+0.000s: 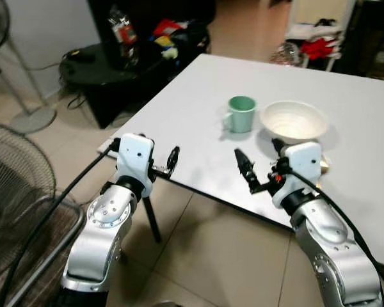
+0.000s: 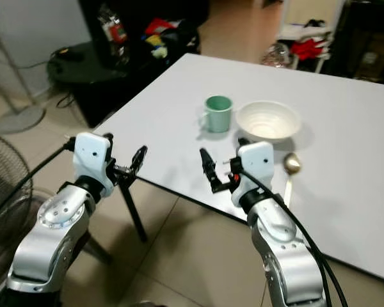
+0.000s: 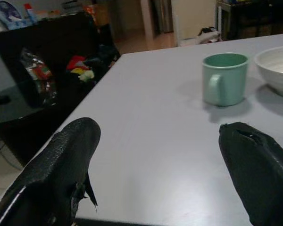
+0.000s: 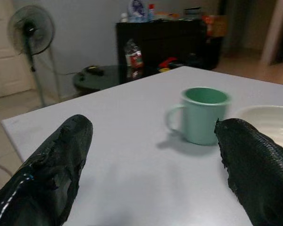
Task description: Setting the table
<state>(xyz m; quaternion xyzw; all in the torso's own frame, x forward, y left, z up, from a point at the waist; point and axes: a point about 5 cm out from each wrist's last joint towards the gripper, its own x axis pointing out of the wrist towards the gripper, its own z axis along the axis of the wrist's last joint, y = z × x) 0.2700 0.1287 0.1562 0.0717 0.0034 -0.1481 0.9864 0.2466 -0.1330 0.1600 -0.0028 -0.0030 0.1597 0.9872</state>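
Standing fan [image 4: 32, 35] beside a white door; black cabinet [image 4: 167, 44] with clutter; low black table [image 1: 96, 64]; tiled floor [image 1: 205, 256]

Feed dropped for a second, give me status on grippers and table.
Left gripper and right gripper at the table near edge, jaws open, empty. Green mug, white bowl, spoon laid out. Nothing blocking.

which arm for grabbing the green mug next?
Right, probably. The right gripper is open over the table, closer to the green mug. The left gripper, also open, sits off the table's edge.
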